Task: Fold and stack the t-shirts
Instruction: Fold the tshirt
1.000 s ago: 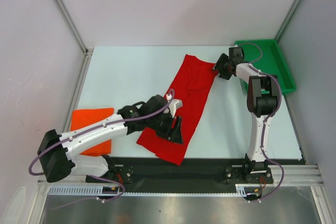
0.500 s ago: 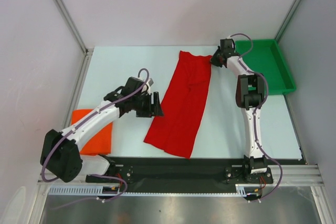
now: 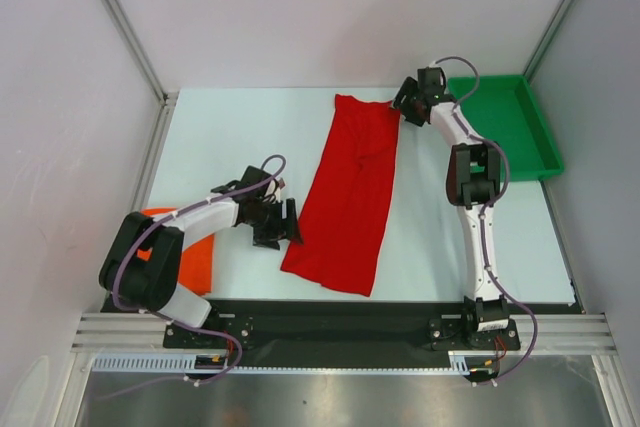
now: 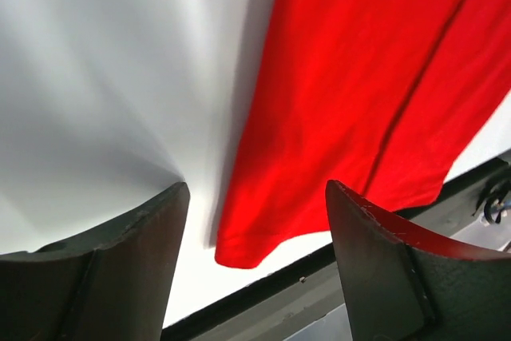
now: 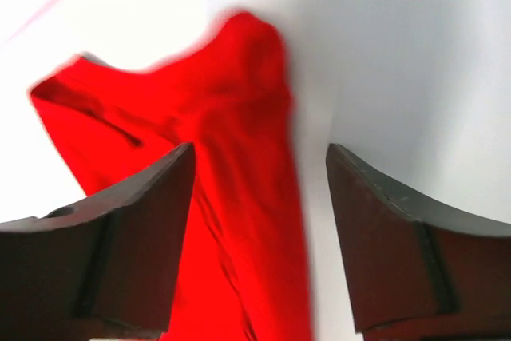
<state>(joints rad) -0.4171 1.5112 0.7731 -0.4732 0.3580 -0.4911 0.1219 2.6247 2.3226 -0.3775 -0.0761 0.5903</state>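
Your left tool (image 3: 283, 222) has pulled off the bright red cloth t-shirt (image 3: 350, 197) and stands spread just beside its left edge. The right tool (image 3: 402, 107), also spread, is at its far corner. The shirt lies straighter on the tabletop (image 3: 230, 137), and the folded orange t-shirt (image 3: 198, 259) is at the near left.

I count two shirts: one red t-shirt (image 3: 350, 192) and one orange t-shirt (image 3: 200, 262). One green tray (image 3: 510, 127), one table (image 3: 230, 137). Two grippers of my own — left gripper (image 3: 288, 223), right gripper (image 3: 400, 105).
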